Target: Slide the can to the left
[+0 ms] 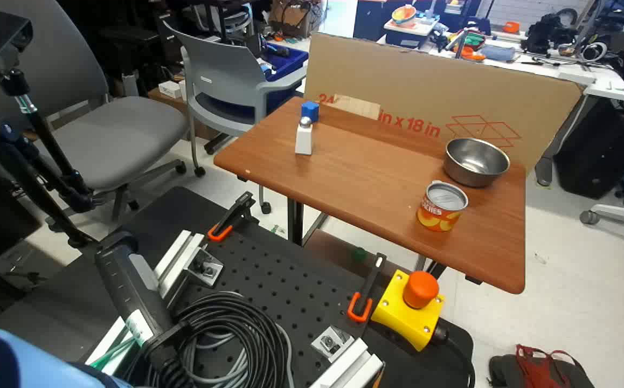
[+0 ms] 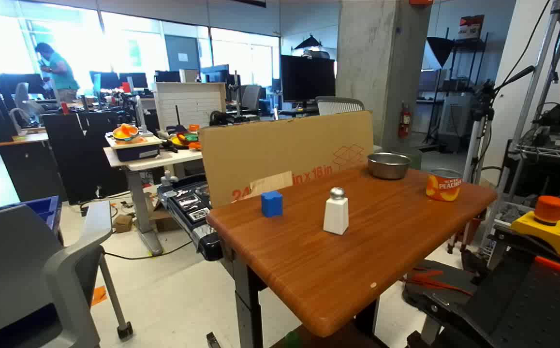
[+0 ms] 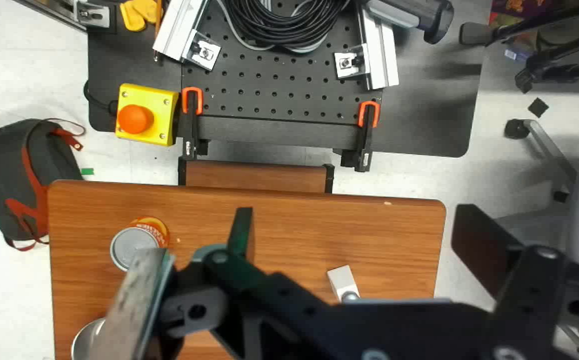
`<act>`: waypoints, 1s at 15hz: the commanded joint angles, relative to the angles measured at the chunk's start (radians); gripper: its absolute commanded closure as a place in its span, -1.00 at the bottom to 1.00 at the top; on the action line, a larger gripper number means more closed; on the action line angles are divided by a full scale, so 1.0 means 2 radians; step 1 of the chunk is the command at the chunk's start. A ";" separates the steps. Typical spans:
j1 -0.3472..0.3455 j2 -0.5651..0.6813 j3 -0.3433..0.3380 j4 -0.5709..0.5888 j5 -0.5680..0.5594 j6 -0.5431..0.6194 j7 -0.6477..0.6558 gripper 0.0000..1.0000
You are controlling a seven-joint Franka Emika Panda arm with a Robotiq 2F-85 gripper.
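The can (image 1: 440, 209) is a short tin with an orange label and silvery rim, upright on the brown wooden table (image 1: 355, 167). It shows in an exterior view (image 2: 443, 187) with a peaches label, and in the wrist view (image 3: 139, 242) at the left, partly covered by a blurred gripper part. My gripper (image 3: 357, 232) is open in the wrist view, its two dark fingers far apart with nothing held. It is high above the table, to the side of the can and apart from it. The gripper does not show in either exterior view.
A silver bowl (image 1: 476, 163) stands close to the can. A white shaker with a silver top (image 2: 336, 212) and a blue block (image 2: 272, 204) are at the table's opposite end. A cardboard panel (image 1: 409, 97) stands along one long edge. A yellow stop-button box (image 1: 409, 310) sits on the black bench.
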 commanded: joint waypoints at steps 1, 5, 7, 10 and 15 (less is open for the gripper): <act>-0.003 0.000 0.003 0.001 0.001 -0.001 -0.001 -1.00; -0.003 0.000 0.003 0.001 0.001 -0.001 -0.001 -1.00; -0.003 0.000 0.003 0.001 0.001 -0.001 -0.001 -1.00; -0.003 0.000 0.003 0.001 0.001 -0.001 -0.001 -1.00; -0.039 -0.004 -0.033 0.002 -0.032 0.028 -0.013 -1.00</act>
